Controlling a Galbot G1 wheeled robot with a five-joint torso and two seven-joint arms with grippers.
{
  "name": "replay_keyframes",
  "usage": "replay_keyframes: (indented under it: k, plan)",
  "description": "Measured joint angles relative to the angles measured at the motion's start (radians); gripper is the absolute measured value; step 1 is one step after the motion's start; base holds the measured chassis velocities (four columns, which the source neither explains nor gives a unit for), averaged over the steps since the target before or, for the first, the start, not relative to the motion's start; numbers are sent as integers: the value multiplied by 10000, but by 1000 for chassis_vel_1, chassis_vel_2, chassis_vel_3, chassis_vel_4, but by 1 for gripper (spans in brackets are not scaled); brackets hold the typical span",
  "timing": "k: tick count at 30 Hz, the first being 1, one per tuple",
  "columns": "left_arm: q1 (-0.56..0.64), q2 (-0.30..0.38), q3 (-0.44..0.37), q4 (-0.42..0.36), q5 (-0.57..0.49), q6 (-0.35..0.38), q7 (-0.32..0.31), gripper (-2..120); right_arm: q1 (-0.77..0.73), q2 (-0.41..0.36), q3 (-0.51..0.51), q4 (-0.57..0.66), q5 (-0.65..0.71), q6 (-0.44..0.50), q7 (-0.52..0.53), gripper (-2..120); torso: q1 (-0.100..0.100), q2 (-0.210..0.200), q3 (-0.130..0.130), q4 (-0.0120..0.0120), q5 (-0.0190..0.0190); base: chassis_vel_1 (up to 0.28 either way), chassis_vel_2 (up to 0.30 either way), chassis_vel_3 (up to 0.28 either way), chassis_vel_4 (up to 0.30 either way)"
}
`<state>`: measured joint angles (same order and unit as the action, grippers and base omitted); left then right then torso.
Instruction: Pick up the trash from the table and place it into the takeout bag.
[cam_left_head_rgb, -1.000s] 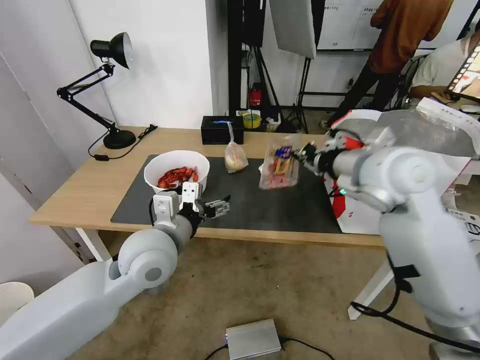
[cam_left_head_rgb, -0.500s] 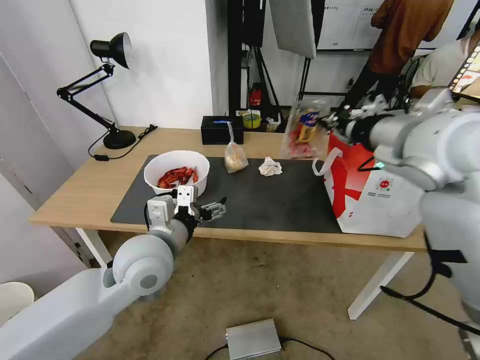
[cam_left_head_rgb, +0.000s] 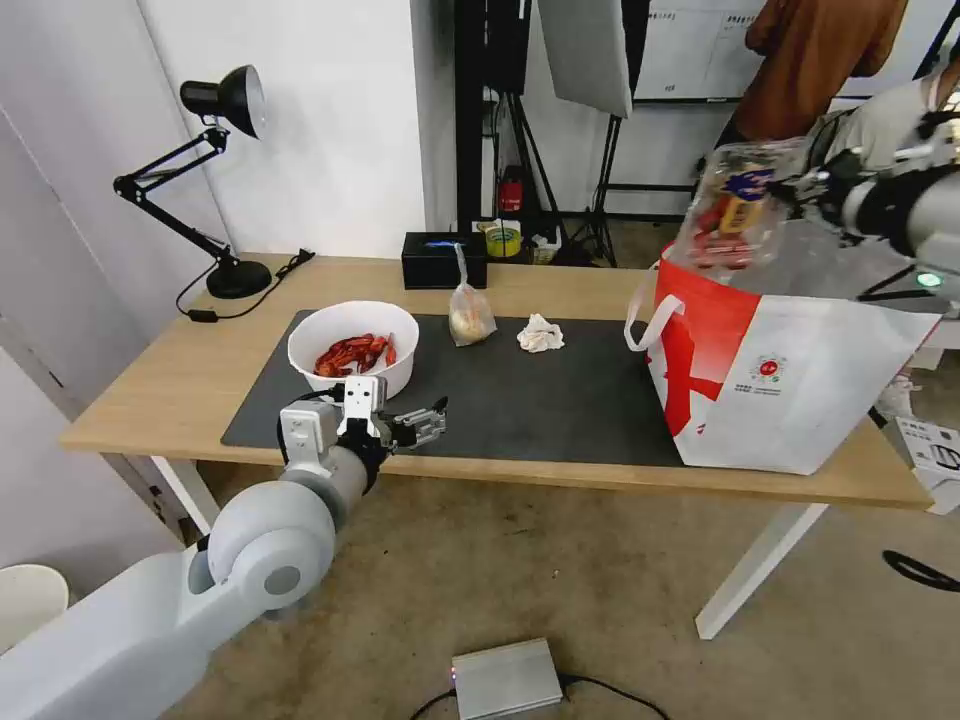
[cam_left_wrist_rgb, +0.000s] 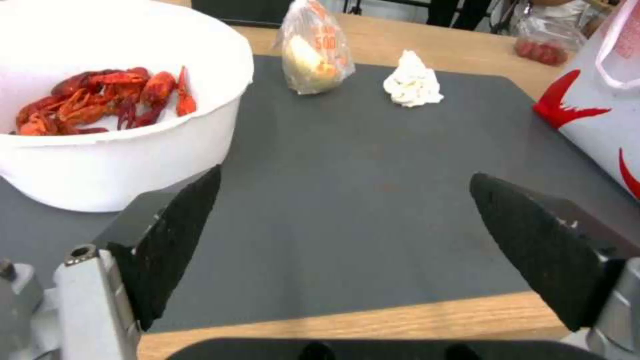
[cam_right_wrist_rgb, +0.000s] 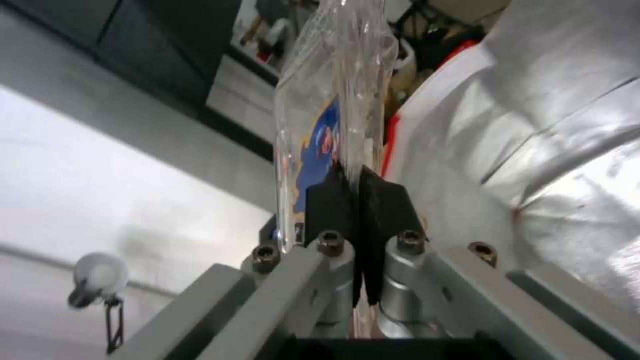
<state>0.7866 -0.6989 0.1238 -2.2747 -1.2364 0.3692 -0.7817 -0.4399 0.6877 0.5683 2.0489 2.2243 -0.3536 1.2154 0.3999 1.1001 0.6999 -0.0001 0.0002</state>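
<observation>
My right gripper (cam_left_head_rgb: 808, 190) is shut on the clear plastic clamshell (cam_left_head_rgb: 735, 205) with red scraps, holding it tilted just above the open mouth of the takeout bag (cam_left_head_rgb: 790, 380). The right wrist view shows the fingers (cam_right_wrist_rgb: 333, 197) pinching the clamshell (cam_right_wrist_rgb: 333, 100) beside the bag's silver lining (cam_right_wrist_rgb: 567, 125). On the dark mat (cam_left_head_rgb: 540, 400) of the table (cam_left_head_rgb: 150, 390) stand the white bowl (cam_left_head_rgb: 352, 345) of crayfish shells, the knotted clear bag (cam_left_head_rgb: 470, 315) and the crumpled tissue (cam_left_head_rgb: 540, 333). My left gripper (cam_left_head_rgb: 415, 425) hovers open at the table's front edge, just right of the bowl (cam_left_wrist_rgb: 100, 125).
A black box (cam_left_head_rgb: 444, 259) and a tape roll (cam_left_head_rgb: 503, 240) sit at the table's back edge, and a black desk lamp (cam_left_head_rgb: 225, 180) stands at the back left. A grey metal box (cam_left_head_rgb: 505, 678) lies on the floor in front. People stand behind the bag.
My right gripper has carried the clamshell up and to the right, from over the mat to above the bag's mouth. The left arm has drifted slightly left.
</observation>
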Motion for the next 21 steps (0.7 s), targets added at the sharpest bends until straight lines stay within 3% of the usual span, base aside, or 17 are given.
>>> replay_keyframes:
  k: [8, 21]
  plan:
    - [172, 1, -98, -133, 27, -6, 7, 100, -569, -320, 542, -516, -43, -75, -199, 0, 1, -2, 1, 0, 0, 0, 0, 0, 0]
    - [736, 94, -430, -455, 128, -24, 25, 100, -625, -377, 532, -1399, -663, -86, -296, 0, 1, -2, 1, 0, -2, 0, 0, 0, 0]
